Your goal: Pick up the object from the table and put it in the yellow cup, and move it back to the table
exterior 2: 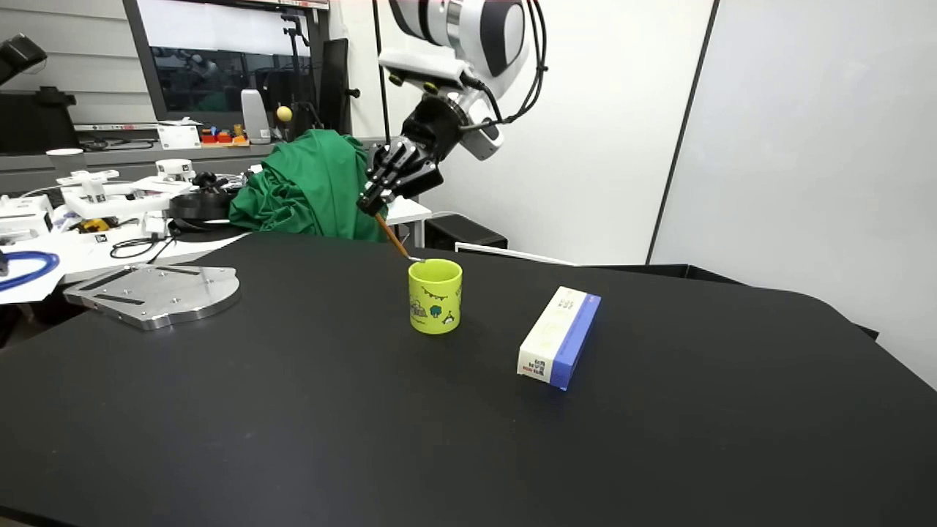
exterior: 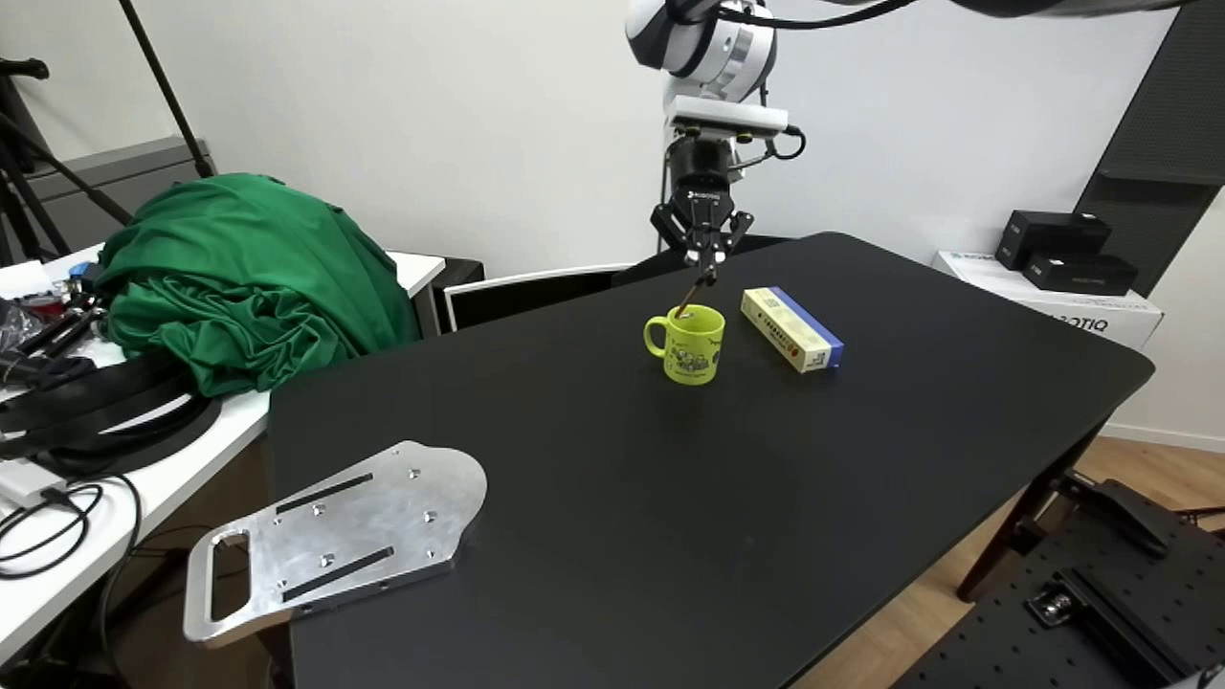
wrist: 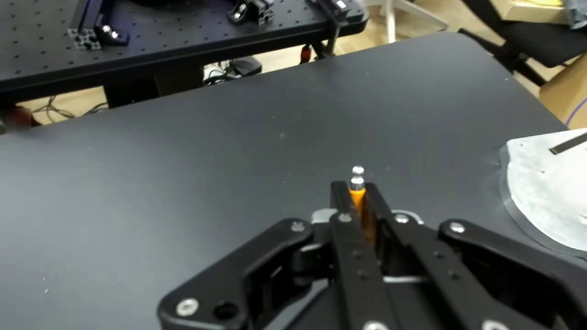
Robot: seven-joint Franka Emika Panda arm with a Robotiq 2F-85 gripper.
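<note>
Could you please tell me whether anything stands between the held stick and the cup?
Nothing visible does: the stick, held in the gripper, slants down toward the cup in both exterior views. The box lies off to one side.

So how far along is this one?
Done: the orange-handled tool is picked up; the wrist view shows the hand shut on it. Under way: its tilted lower end shows near the rim of the yellow cup in both exterior views; entering or leaving, I can't tell. Left: perhaps releasing it in the cup, and setting it back on the table, since the hand holds it aloft.
</note>
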